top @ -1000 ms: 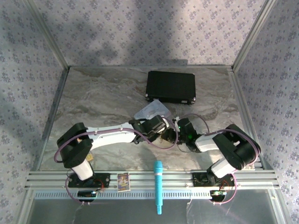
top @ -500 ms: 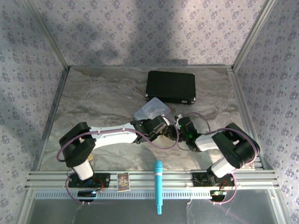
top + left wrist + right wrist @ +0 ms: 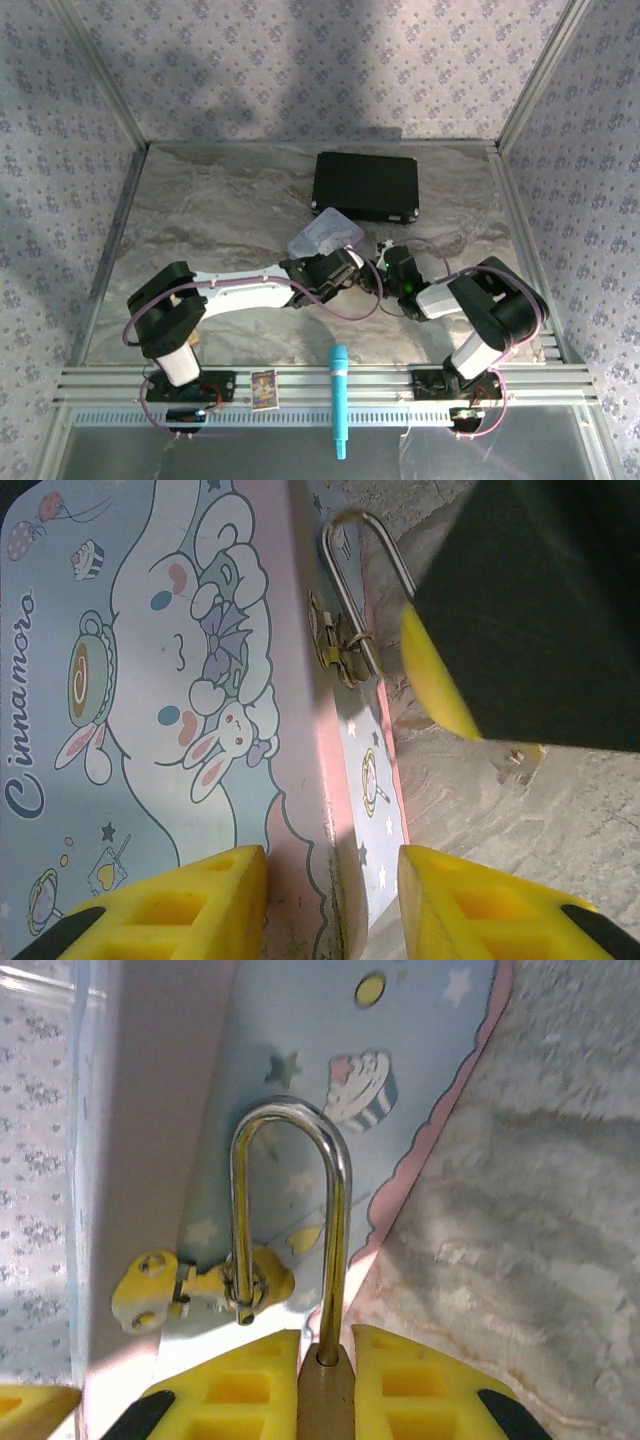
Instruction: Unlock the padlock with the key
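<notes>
Grey marbled tabletop [image 3: 200, 220], floral-papered walls [image 3: 300, 70], brass padlock [image 3: 327, 1395], silvery shackle [image 3: 290, 1108] through the pastel tin [image 3: 150, 680]'s hasp [image 3: 170, 1285], my right fingers [image 3: 410, 1390] clamped on its body, left fingers [image 3: 190, 900] astride the tin's edge, clamped or not I cannot tell.

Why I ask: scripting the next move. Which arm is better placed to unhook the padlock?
Right: the right gripper is shut on the padlock, shackle hooked in the hasp. The left gripper straddles the tin.

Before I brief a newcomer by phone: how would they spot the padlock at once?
Start at the pastel cartoon tin in the middle of the grey marble table. At its side wall sits the padlock: a tiny brass block pinched by the right gripper. Its bare silvery U-shaped shackle sets it apart from the painted tin.
</notes>
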